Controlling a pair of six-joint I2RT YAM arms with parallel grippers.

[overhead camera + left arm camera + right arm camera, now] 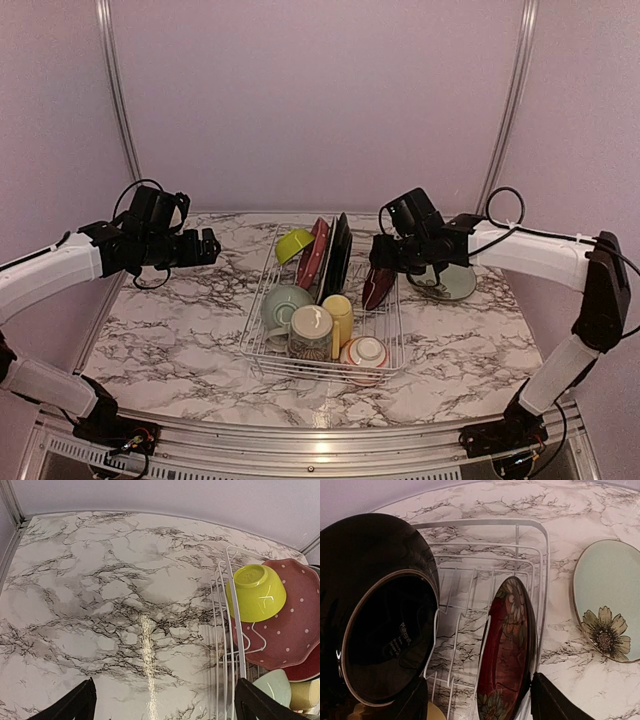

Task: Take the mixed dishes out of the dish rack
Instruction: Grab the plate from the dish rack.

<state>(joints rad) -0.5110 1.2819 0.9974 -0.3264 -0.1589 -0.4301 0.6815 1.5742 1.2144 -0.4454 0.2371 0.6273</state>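
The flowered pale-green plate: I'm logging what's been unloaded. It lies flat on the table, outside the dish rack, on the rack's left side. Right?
Not quite. The flowered pale-green plate lies flat on the table, outside the dish rack, but on the rack's right side, not its left. The top external view shows it.

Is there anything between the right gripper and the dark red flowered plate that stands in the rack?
Nothing visible. The right gripper hangs open directly over the red plate. The black plate stands off to one side.
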